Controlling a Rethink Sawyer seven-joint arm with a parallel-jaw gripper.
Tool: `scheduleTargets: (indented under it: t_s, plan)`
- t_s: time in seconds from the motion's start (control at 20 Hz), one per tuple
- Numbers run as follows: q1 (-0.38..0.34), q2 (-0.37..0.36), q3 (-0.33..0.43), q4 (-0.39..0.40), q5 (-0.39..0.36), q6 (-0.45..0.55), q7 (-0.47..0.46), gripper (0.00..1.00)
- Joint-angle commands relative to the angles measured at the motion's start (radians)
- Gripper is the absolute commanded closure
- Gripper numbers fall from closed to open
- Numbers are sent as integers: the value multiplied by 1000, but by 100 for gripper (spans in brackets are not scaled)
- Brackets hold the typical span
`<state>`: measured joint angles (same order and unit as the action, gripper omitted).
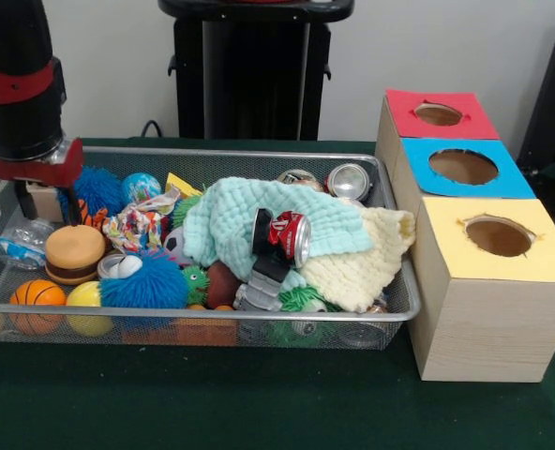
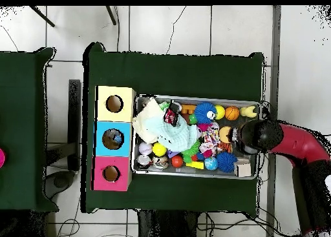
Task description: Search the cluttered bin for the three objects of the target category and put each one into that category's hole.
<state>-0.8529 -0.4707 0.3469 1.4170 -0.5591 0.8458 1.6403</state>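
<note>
The wire mesh bin [image 1: 259, 324] is full of toys, cans and cloths; it also shows in the overhead view [image 2: 194, 97]. The blue-topped box's round hole [image 1: 463, 167] sits between the red and yellow boxes at the bin's right end; it also shows in the overhead view [image 2: 112, 139]. My gripper [image 1: 32, 195] hangs low over the bin's left end, beside a pale wooden block [image 1: 45, 202] and behind a burger toy [image 1: 74, 253]. Its tip is hidden by the arm and clutter. A red soda can [image 1: 292, 234] lies on a mint cloth [image 1: 226, 220].
Two silver cans [image 1: 348, 181] lie at the bin's back right. A pale yellow cloth [image 1: 362, 267] drapes over the right corner. A blue fuzzy ball [image 1: 144, 284], a basketball [image 1: 38, 300] and a yellow ball [image 1: 88, 300] lie along the front. The red-topped hole [image 1: 438, 114] and the yellow-topped hole [image 1: 499, 236] flank the blue one.
</note>
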Motion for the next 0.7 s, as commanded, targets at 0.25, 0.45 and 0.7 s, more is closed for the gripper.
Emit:
scheduleTargets:
  t_s: [0.25,0.45,0.7]
  plan:
    - [3,86,-3,-26,-42,-63,-39,0]
    - [-17,90,1,-33,-45,-54,-72,0]
    - [-56,87,15,-49,-47,-24,-146,0]
